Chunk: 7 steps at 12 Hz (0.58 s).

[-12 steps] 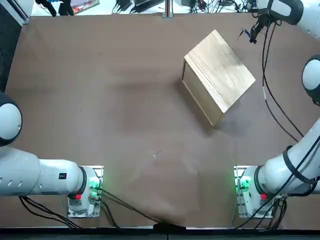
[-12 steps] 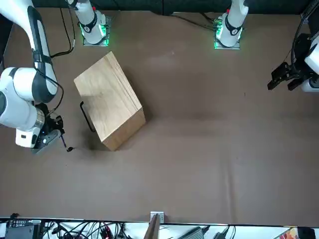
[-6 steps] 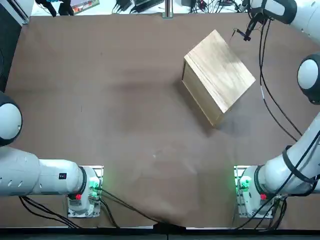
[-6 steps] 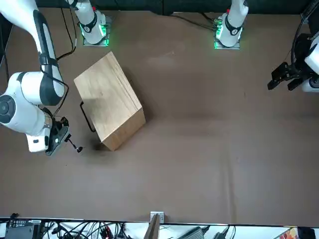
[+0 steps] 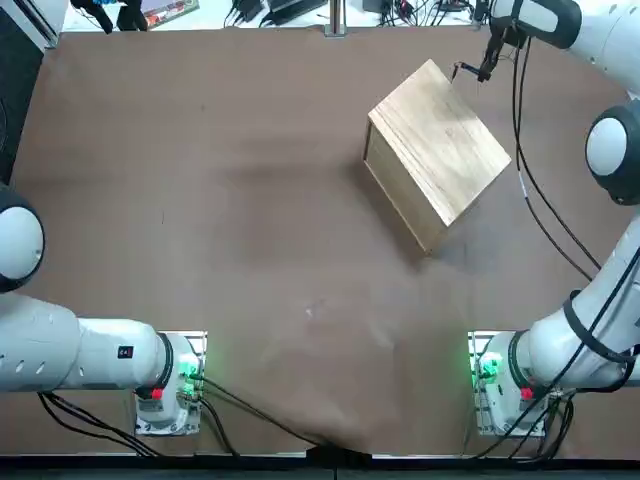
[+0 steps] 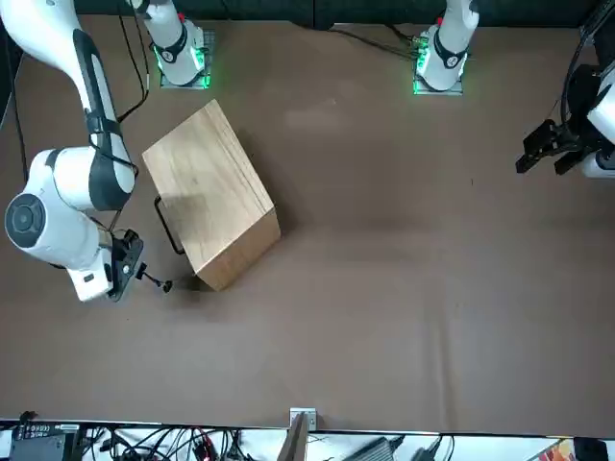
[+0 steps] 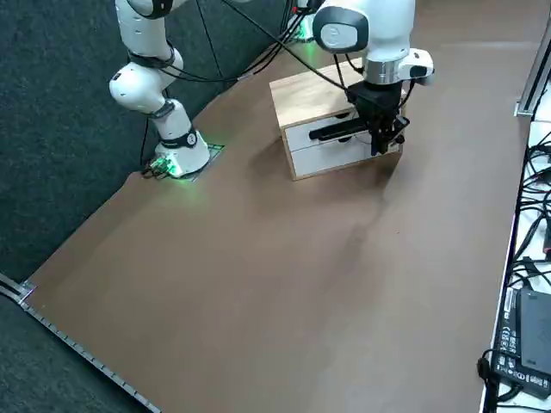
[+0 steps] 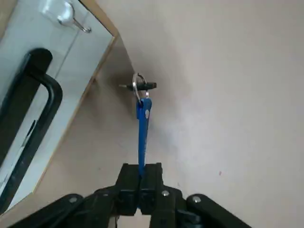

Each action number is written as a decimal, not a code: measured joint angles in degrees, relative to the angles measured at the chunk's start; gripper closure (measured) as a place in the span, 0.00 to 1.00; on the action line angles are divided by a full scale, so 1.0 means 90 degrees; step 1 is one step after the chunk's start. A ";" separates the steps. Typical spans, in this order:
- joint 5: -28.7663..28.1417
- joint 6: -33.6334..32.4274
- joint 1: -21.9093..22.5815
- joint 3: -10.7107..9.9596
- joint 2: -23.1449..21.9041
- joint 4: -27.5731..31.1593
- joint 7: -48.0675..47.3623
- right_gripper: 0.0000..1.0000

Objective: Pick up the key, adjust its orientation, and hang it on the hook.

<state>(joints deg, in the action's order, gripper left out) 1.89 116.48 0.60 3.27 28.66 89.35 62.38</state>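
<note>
With its fingers closed together, your right end effector (image 8: 140,183) grips one blue key (image 8: 143,128) near one wooden box (image 8: 88,52), which bears one hook (image 8: 81,26) and one black handle (image 8: 35,128).

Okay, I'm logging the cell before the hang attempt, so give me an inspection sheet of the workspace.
Surface: brown tabletop, wooden box standing on it.
Job's things: key, blue part pinched, ring toward its far end; hook on the box's pale face, key not on it.
Clutter: nothing seen.
Gripper: right gripper, shut on the key, near the box.
Cables: black cables run along the right arm.
Surroundings: electronics and loose wires past the table's far edge.
</note>
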 joint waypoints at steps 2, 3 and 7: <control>-0.0063 0.0082 0.0027 0.0077 0.0053 -0.0026 0.0185 0.96; -0.0119 0.0107 0.0034 0.0099 0.0055 -0.0026 0.0204 0.96; -0.0201 0.0216 0.0064 0.0156 0.0157 -0.0027 0.0244 0.96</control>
<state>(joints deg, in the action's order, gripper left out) 0.08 118.42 1.17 4.67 30.08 89.11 64.58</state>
